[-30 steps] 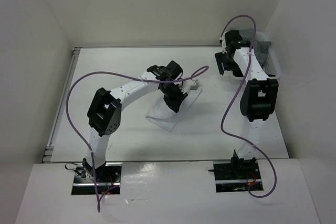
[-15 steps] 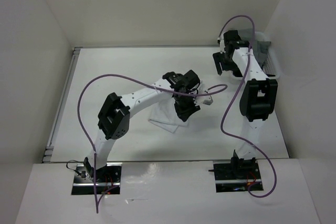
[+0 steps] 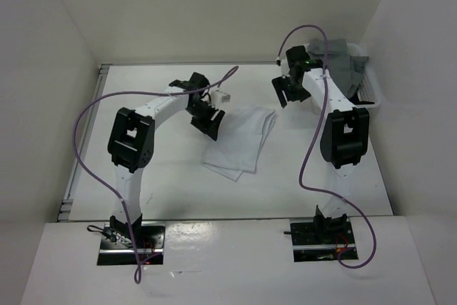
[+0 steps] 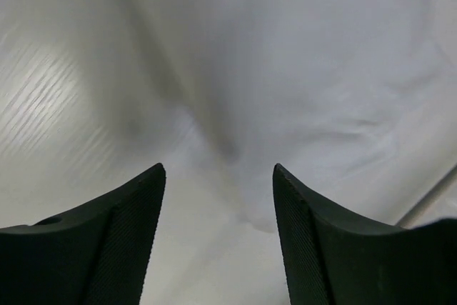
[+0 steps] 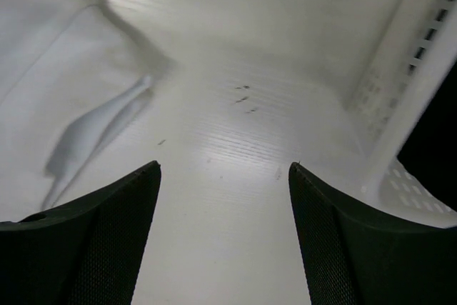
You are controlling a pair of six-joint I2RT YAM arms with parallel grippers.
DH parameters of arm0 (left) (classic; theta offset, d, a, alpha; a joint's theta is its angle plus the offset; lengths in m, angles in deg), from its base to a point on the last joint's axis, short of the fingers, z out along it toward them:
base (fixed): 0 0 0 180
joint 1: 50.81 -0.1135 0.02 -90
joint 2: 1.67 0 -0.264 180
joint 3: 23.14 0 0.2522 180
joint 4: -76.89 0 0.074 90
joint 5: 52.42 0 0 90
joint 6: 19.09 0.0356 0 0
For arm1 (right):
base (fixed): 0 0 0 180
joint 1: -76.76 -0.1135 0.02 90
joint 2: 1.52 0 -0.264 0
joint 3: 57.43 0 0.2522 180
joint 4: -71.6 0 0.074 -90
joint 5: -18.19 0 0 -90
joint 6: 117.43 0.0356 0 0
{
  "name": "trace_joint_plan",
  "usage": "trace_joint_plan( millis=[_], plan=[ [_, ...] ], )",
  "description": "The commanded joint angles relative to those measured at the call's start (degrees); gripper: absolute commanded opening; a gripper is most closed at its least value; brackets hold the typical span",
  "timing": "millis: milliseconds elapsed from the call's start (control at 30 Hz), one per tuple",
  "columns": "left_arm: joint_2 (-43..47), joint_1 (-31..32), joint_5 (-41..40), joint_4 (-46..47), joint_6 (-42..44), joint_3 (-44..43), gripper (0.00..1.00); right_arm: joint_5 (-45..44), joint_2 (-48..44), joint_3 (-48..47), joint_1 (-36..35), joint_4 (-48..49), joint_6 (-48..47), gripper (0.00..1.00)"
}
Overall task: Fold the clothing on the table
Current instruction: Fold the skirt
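Note:
The clothing (image 3: 240, 141), a white garment, lies folded in a rough rectangle in the middle of the table (image 3: 161, 176). My left gripper (image 3: 208, 120) hangs at its upper left edge. In the left wrist view that gripper (image 4: 218, 167) is open, nothing sits between its fingers, and soft white fabric (image 4: 307, 69) lies under it. My right gripper (image 3: 285, 91) hovers beyond the garment's far right corner. It (image 5: 223, 166) is open and empty over bare tabletop (image 5: 235, 205), with a corner of the clothing (image 5: 64, 76) to its left.
A white plastic basket (image 3: 366, 85) stands at the back right against the wall, with a grey garment (image 3: 344, 64) in it. Its slotted wall (image 5: 421, 62) is close to the right fingers. Purple cables arc over both arms. White walls enclose the table.
My left gripper has opened and let go of the clothing, and the left arm has swung from over its right side to its left edge. The right gripper has shifted slightly left.

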Motion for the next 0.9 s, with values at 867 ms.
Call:
trace_joint_plan(
  millis=[867],
  plan=[
    [-0.9,0.4,1.9,1.8,-4.6,5.4,0.69,4.2,8.9,-5.7,-13.2,-1.2,-1.1,0.77]
  ],
)
